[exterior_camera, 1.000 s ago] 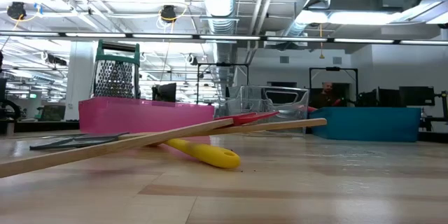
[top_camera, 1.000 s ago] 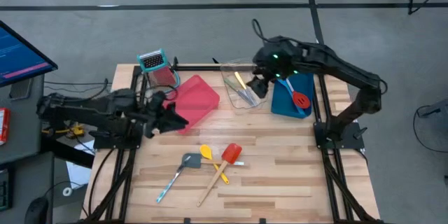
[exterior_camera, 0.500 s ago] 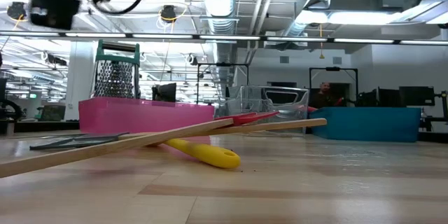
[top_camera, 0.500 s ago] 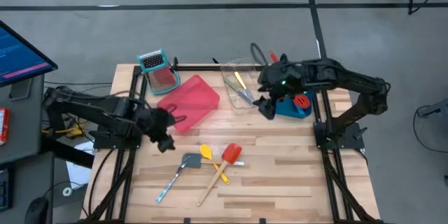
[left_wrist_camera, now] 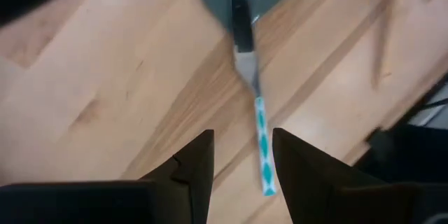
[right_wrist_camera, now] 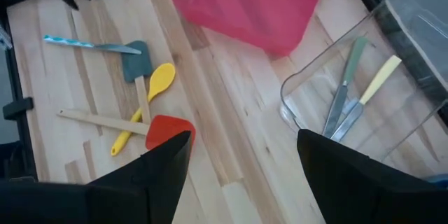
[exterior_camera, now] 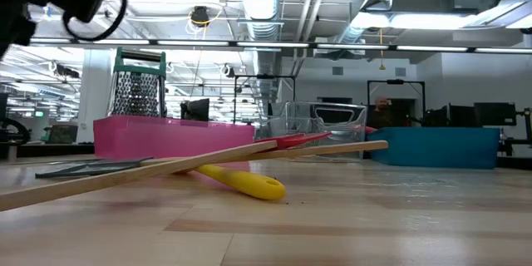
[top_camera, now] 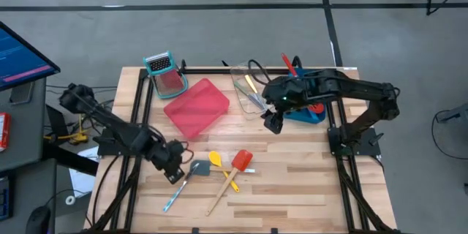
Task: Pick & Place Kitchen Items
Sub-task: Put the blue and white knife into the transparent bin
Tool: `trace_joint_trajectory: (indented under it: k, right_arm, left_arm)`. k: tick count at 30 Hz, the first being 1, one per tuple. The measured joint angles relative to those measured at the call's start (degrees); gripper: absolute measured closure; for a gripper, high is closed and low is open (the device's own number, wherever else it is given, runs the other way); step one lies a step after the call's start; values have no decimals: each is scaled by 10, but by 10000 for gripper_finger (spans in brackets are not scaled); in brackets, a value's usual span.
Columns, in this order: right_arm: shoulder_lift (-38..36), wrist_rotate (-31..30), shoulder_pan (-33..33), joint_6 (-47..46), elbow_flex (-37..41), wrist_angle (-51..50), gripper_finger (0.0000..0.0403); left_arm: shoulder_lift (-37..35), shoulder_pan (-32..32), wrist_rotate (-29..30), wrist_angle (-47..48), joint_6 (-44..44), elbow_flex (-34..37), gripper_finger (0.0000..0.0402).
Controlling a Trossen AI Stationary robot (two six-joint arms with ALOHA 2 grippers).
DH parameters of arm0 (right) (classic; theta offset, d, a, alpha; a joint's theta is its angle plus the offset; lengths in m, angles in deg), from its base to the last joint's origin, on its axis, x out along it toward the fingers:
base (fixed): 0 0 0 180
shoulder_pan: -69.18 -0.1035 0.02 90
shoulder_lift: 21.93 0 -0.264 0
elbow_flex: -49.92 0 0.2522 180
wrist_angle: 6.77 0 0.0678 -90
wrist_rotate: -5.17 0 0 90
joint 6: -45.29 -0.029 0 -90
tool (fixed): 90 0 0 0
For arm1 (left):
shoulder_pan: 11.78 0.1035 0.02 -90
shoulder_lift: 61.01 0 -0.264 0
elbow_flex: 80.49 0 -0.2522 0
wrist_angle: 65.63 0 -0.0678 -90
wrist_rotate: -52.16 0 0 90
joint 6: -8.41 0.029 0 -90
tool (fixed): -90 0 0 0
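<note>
Down near the front of the wooden table point(top_camera: 292, 168), the left gripper point(top_camera: 174, 170) hangs low just beside the grey-teal spatula point(top_camera: 186, 179), on the side away from the yellow spoon point(top_camera: 221, 168). Its fingers point(left_wrist_camera: 196, 164) stand a little apart with nothing between them, and through the gap I can see bare wood, with a knife's patterned teal-and-white handle just inside one side of the gap.

Taking that grey-teal spatula as the marker: the yellow spoon lies right next to its blade, toward the right arm's side, and the red wooden-handled spatula point(top_camera: 232, 172) lies crossed with the spoon just beyond that. From table height the yellow spoon's handle end rests on the boards under the long wooden handle.

Farther back from the spatula sits the red tray point(top_camera: 196, 107), and behind that the teal-topped box grater point(top_camera: 162, 72). The clear tray point(top_camera: 248, 88) is back and to the right, with two coloured-handled knives point(right_wrist_camera: 353, 94) lying in it, one handle green and one pale yellow. Beyond it is the blue tray point(top_camera: 307, 106), with a red spoon point(top_camera: 315, 107) in it.

The right gripper point(top_camera: 273, 121) hovers at the front edge of the clear tray, well apart from the spatula, fingers point(right_wrist_camera: 157, 171) spread wide and empty.
</note>
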Motion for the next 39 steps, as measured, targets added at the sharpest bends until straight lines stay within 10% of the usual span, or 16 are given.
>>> trace_joint_trajectory:
  k: [18,39]
  right_arm:
    - [6,1,-29,-59,0,3,143]
    - [7,1,-99,-100,0,8,143]
  left_arm:
    - [137,-68,41,-92,-80,0,188]
    - [237,-103,64,-175,-162,0,183]
